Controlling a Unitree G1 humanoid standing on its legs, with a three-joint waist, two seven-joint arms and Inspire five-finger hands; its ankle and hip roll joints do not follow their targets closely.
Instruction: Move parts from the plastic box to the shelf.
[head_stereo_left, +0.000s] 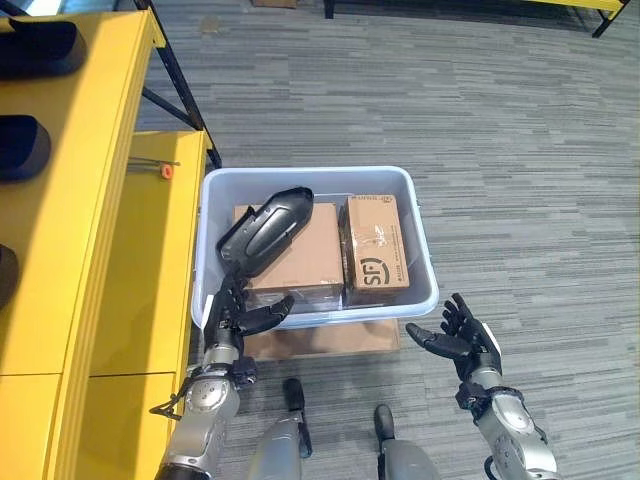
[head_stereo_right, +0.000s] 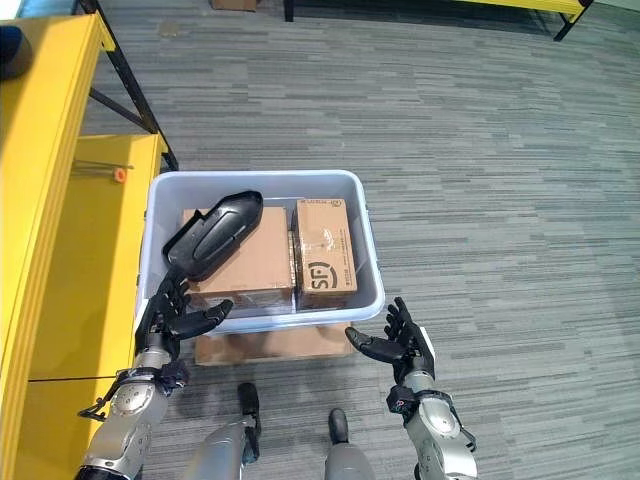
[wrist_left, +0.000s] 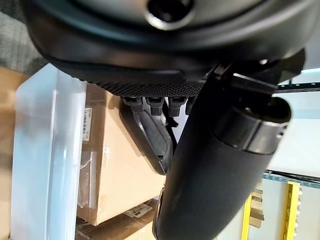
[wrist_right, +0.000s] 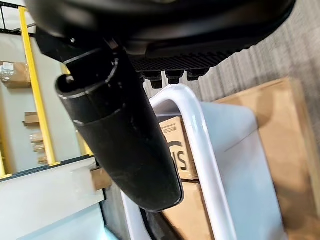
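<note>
A pale plastic box stands on the floor in front of me. A long black moulded part lies in it on a cardboard carton, its lower end hanging over the near left corner. My left hand is at that corner just below the part's end, fingers spread and open, thumb pointing right. In the left wrist view the part shows just past the straight fingers. My right hand hovers open over the carpet by the box's near right corner, holding nothing.
A second carton fills the box's right side. A yellow shelf runs along the left, with black parts lying on it and a small orange piece on its lower level. A cardboard sheet lies under the box.
</note>
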